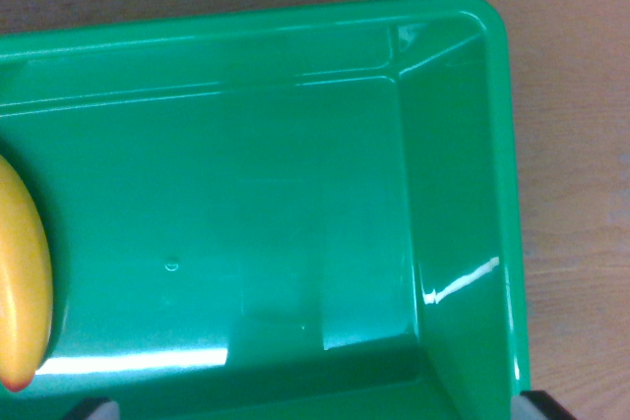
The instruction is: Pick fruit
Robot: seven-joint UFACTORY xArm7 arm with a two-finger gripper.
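A yellow, red-tipped curved fruit (20, 277) lies at the wrist view's left edge inside a glossy green plastic bin (463, 194) on a wooden table (581, 145), off-centre enough that the end effector (315, 410), wide open, risks closing on nothing.

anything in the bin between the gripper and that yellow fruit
Nothing visible. The yellow fruit lies at the wrist view's left edge inside the green bin, and the bin floor beside it is bare. Only the gripper's finger tips show at the bottom edge.
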